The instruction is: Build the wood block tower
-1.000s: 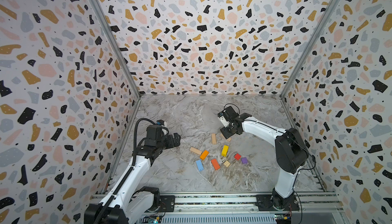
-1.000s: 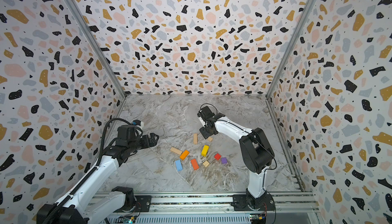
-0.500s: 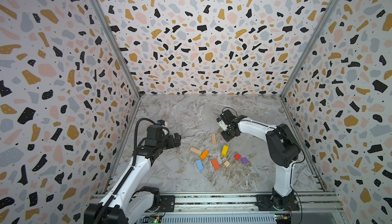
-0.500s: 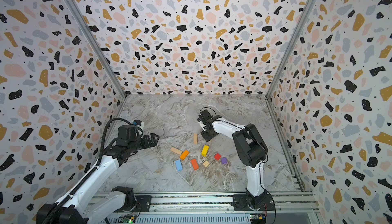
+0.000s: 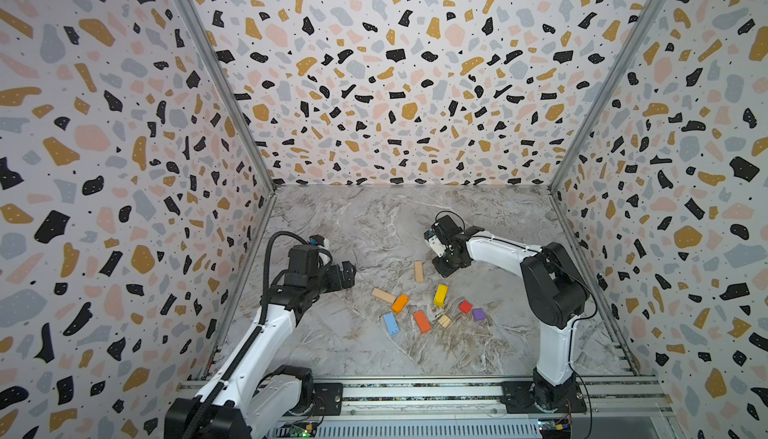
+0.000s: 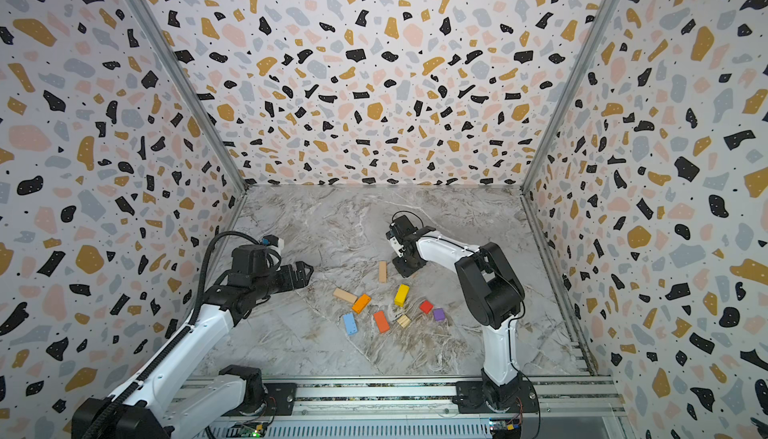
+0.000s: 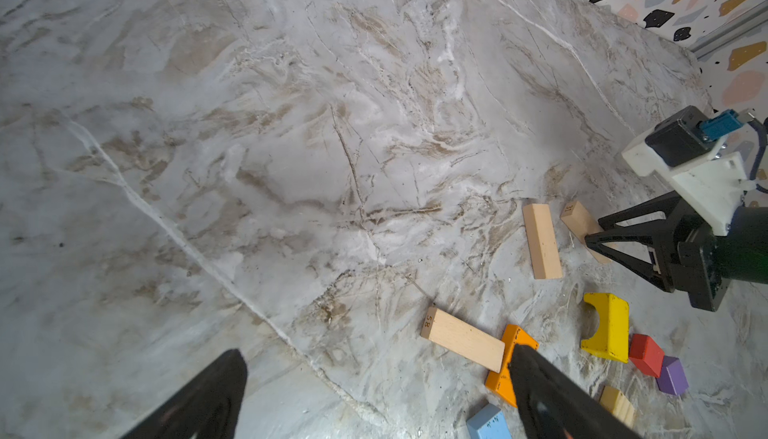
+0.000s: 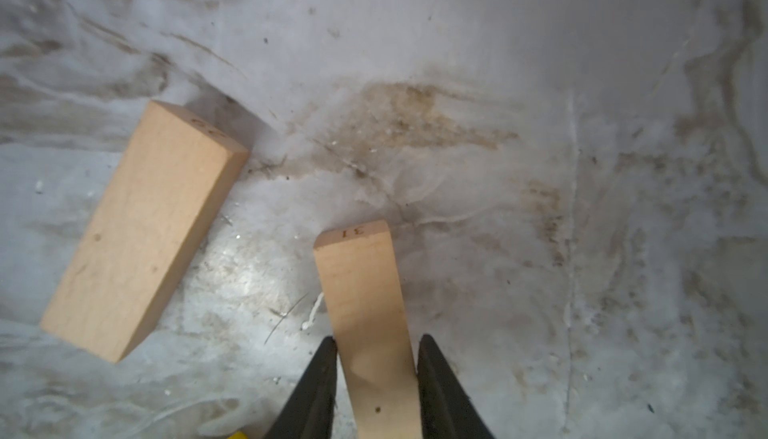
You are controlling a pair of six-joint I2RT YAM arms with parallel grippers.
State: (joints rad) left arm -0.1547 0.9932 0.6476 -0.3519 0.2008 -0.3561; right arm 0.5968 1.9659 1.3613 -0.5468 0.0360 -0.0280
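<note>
So, nearest the camera, low in the middle of a top view, the blue block, the orange-red block and the small tan cube lie loose on the marble table. Just above them in the frame, the orange block touches the flat tan oblong. To their right come the yellow arch and the red cube, which sits close beside the purple cube. No tower stands yet. I judge these tight pairs a risk: lifting one piece could drag or tip its neighbour.

At left centre of the frame the left gripper hangs with its jaws spread wide, holding nothing. In the left wrist view one finger overlaps the orange block, but does not touch it. A careless sweep there would scatter the pile.

Farther up, right of centre, the right gripper pinches the numbered tan block between both fingers. The hold is near the middle, with about half of the block's length beyond the tips, but it may still swing or slip once raised. The second tan oblong lies just beside it and could be knocked as the block comes away.
</note>
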